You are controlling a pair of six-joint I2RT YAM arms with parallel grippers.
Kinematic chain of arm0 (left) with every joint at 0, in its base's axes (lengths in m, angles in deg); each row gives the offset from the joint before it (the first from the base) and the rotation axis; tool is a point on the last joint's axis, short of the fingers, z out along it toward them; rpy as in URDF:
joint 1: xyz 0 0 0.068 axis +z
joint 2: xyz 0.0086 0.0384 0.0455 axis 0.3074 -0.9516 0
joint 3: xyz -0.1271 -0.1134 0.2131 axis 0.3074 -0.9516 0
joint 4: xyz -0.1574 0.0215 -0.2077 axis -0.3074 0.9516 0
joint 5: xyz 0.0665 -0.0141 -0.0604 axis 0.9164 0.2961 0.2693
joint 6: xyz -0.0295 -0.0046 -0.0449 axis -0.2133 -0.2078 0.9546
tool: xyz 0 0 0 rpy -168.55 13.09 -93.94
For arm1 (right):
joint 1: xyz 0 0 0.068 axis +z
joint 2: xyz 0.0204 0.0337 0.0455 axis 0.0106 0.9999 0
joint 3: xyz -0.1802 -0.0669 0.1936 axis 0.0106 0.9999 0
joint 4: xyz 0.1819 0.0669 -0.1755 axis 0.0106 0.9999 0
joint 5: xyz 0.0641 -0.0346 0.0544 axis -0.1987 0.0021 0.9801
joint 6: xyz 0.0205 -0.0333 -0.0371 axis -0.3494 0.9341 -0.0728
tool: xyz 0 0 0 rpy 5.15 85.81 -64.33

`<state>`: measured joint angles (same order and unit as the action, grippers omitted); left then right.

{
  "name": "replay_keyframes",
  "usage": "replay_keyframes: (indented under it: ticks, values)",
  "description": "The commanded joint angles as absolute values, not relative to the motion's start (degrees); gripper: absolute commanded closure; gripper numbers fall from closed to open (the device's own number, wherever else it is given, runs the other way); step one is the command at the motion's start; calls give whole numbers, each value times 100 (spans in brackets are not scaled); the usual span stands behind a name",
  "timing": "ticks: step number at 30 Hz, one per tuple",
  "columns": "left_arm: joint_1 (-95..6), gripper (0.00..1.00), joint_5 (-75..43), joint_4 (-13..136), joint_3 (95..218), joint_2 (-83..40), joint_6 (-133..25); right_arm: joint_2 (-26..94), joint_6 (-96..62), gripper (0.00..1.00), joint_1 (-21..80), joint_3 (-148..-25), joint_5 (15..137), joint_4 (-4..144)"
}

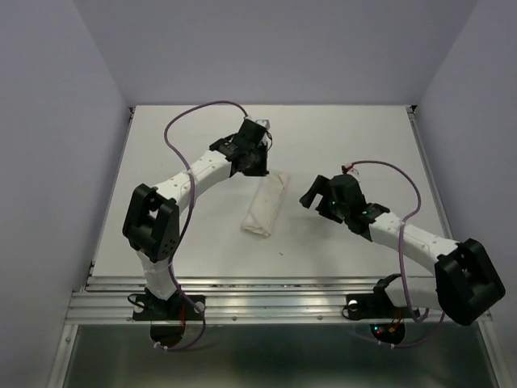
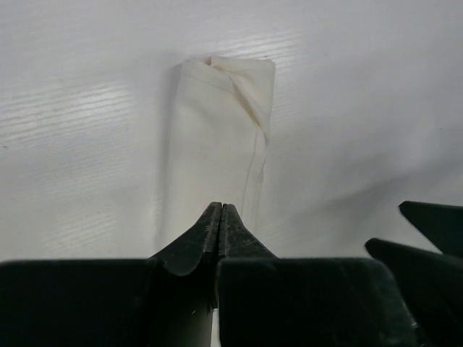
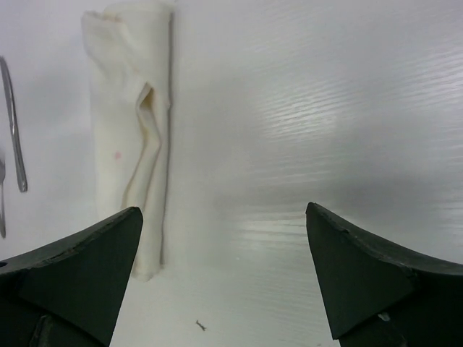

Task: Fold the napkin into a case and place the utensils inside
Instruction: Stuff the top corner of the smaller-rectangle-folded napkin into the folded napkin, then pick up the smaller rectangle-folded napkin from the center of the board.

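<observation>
Left gripper (image 2: 221, 211) pinched closed at case (image 2: 221, 137) end; right gripper (image 3: 224, 213) wide open, empty; utensils (image 3: 14, 130) beside case.

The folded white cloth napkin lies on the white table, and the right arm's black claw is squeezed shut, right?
No: the right arm's black claw is wide open, as the right wrist view shows. The folded white cloth napkin does lie on the white table.

Looks like a robotics lab test cell to me: left arm (image 1: 187, 179) and right arm (image 1: 404, 237) bolted to an aluminium rail (image 1: 275, 305) along a white table (image 1: 339, 145), plain pale walls (image 1: 48, 162) boxing it in, purple cables (image 1: 172, 133) looping around.
</observation>
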<state>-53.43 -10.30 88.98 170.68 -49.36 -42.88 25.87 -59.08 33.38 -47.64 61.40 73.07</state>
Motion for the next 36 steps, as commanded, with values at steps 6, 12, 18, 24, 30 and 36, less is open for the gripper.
replay_keyframes:
  ticks: [6,12,18,24,30,36]
  values:
    - [-5946,51,-295,8963,16625,-4618,-4075,2227,-5223,0,2101,-4363,6093,7931]
    - [-6544,31,435,9208,16774,-5013,-3847,2324,-5030,0,1862,-4477,6190,7914]
    - [-7037,32,1277,9744,17231,-5690,-3742,2403,-4994,0,1810,-4486,6261,7905]
    - [-7345,33,2034,10149,17556,-6121,-3539,2368,-5012,0,1810,-4442,6305,7905]
    - [-7459,38,2035,10132,17557,-6297,-3521,2403,-5003,0,1810,-4477,6340,7905]
    - [-7486,53,2167,10150,17600,-6604,-3504,2447,-4994,0,1810,-4504,6340,7905]
